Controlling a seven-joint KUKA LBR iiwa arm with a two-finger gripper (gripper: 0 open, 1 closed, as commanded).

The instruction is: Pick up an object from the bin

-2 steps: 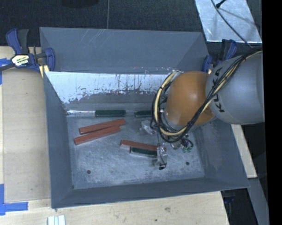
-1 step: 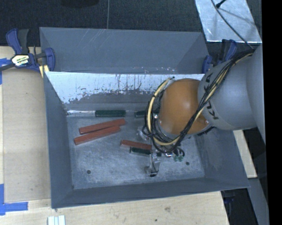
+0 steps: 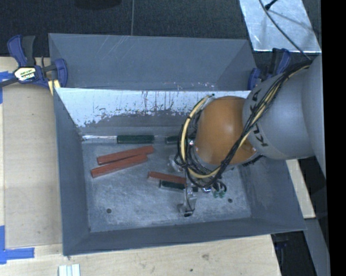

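The gripper (image 3: 188, 207) hangs low in the bin (image 3: 72, 183); whether it is open or holding anything cannot be told. A short red-brown bar (image 3: 162, 176) and a dark green stick (image 3: 172, 185) lie just left of the gripper. Closing here, it might catch neither.

grey arm (image 3: 291, 125) in from right, tool (image 3: 188, 207) pointing down

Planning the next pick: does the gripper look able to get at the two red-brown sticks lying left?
Probably yes: the red-brown sticks lie flat with nothing on them, left of the gripper.
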